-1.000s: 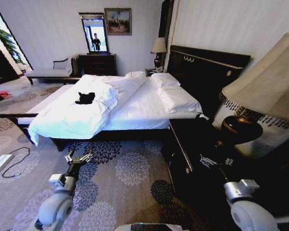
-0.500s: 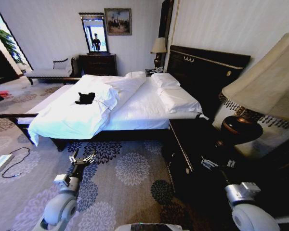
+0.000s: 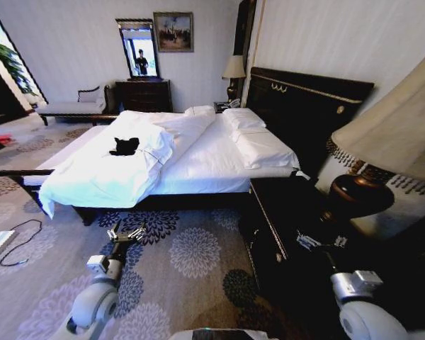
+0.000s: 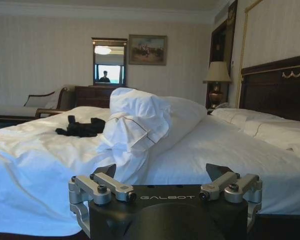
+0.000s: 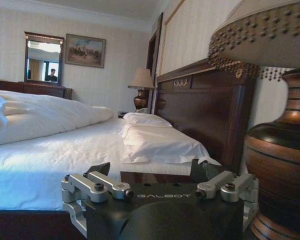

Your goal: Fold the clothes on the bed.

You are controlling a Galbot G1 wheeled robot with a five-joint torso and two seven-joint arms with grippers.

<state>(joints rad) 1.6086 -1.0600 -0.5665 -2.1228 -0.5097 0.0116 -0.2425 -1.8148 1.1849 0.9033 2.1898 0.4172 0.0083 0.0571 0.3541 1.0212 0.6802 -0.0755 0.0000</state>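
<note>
L gripper [image 3: 125,233], black two-finger w/ metal linkages, low over floral carpet [image 3: 191,255], jaws apart, empty. R gripper [image 3: 320,241] same build, beside dark wooden nightstand [image 3: 283,212] and brown lamp base [image 5: 282,165], jaws also spread, nothing held. Large double bed w/ white duvet, dark wooden frame [image 3: 198,159] just ahead. Small black soft garment [image 3: 125,146] crumpled on duvet, ahead of and above L gripper, well apart. Long axis approx along bed. L arm clearly nearer; R well off to side.

Left gripper [image 3: 125,233] forward, spread, right gripper [image 3: 320,241] likewise
</note>
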